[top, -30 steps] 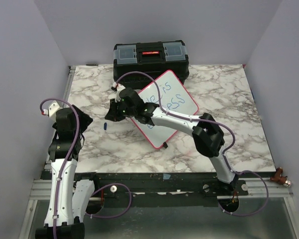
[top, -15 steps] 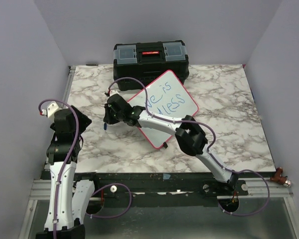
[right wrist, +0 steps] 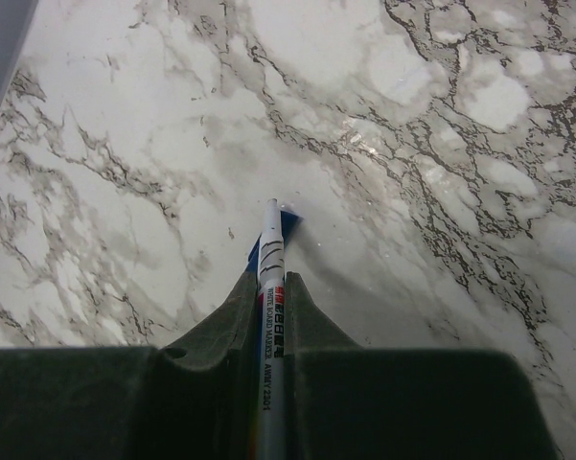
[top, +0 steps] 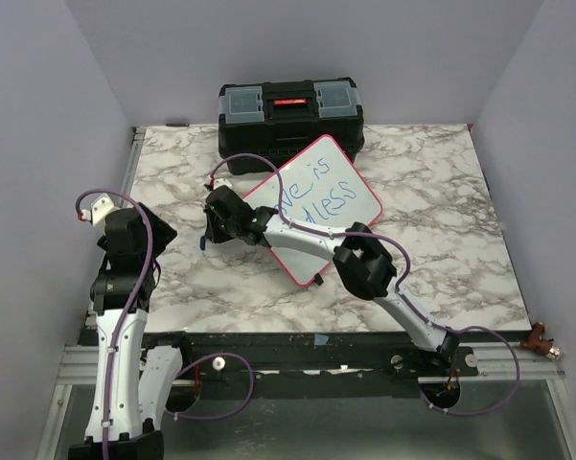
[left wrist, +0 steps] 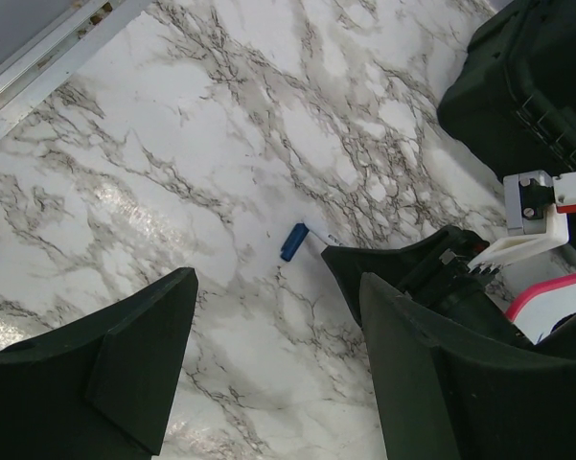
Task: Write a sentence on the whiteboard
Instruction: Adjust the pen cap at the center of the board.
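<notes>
The whiteboard point(top: 362, 213), white with a pink-red frame, lies tilted like a diamond in front of the toolbox. The sentence point(top: 318, 192) is in blue marker; the right arm covers its left part. My right gripper point(top: 209, 233) hangs low over the marble, left of the board, shut on a white whiteboard marker point(right wrist: 272, 251). The marker's end meets a small blue cap point(right wrist: 288, 224) lying on the table point(top: 202, 243); I cannot tell if they touch. My left gripper point(left wrist: 276, 287) is open and empty, at the table's left, with the cap point(left wrist: 293, 241) ahead of it.
A black toolbox point(top: 289, 107) with a red latch stands at the back, behind the board's top corner. The table's metal rail point(top: 132, 163) runs along the left edge. The right arm point(top: 364, 264) stretches across the board's lower corner.
My right gripper has come down beside the whiteboard with the marker, ending over the blue cap. More of the writing shows. The left arm has stayed put.
</notes>
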`<state>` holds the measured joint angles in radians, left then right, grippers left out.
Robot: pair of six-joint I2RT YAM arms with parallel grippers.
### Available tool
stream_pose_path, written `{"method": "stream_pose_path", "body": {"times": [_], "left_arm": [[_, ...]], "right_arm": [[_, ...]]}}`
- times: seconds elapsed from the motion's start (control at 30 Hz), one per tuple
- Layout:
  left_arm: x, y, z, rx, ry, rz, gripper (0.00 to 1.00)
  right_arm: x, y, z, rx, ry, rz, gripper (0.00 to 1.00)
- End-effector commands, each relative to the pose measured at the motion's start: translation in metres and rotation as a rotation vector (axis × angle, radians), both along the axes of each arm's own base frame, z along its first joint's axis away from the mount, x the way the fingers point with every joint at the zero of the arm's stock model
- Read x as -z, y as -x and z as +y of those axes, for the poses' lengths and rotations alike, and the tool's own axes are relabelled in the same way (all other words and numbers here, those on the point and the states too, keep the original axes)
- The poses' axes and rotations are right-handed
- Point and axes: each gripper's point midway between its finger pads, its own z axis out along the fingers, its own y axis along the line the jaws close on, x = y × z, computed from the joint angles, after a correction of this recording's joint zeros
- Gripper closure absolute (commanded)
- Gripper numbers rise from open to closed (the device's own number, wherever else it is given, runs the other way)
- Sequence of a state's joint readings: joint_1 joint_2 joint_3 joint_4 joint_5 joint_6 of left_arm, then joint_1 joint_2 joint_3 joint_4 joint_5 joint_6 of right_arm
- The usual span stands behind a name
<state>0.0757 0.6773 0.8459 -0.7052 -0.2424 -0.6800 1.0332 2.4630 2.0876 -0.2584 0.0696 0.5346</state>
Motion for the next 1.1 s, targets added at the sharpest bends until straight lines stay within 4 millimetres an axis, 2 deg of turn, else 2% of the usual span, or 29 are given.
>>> {"method": "stream_pose_path", "body": {"times": [0.0, 0.27, 0.43, 0.67, 0.77, 0.9, 1.0, 1.07], "left_arm": [[-0.001, -0.002, 0.003, -0.004, -0.015, -0.004, 0.30], [0.001, 0.000, 0.003, -0.007, -0.013, 0.000, 0.30], [0.002, 0.000, 0.003, -0.007, -0.013, 0.002, 0.30], [0.002, 0.000, 0.003, -0.006, -0.013, 0.002, 0.30], [0.001, 0.000, 0.003, -0.006, -0.014, 0.002, 0.30], [0.002, 0.001, 0.003, -0.004, -0.012, 0.002, 0.30], [0.004, -0.001, 0.001, 0.003, -0.009, 0.004, 0.30], [0.008, -0.002, 0.001, 0.002, -0.002, 0.012, 0.30]], "right_arm": [[0.012, 0.007, 0.001, -0.007, 0.012, 0.019, 0.99], [0.021, 0.015, -0.005, -0.017, 0.032, 0.037, 0.99], [0.020, 0.019, -0.011, -0.011, 0.043, 0.038, 0.99], [0.021, 0.034, -0.031, -0.001, 0.063, 0.051, 0.99], [0.023, 0.047, -0.047, 0.003, 0.092, 0.066, 0.99], [0.023, 0.076, -0.077, -0.006, 0.112, 0.090, 0.99], [0.020, 0.104, -0.090, -0.053, 0.108, 0.119, 0.99], [0.012, 0.119, -0.091, -0.086, 0.093, 0.114, 0.99]]}}
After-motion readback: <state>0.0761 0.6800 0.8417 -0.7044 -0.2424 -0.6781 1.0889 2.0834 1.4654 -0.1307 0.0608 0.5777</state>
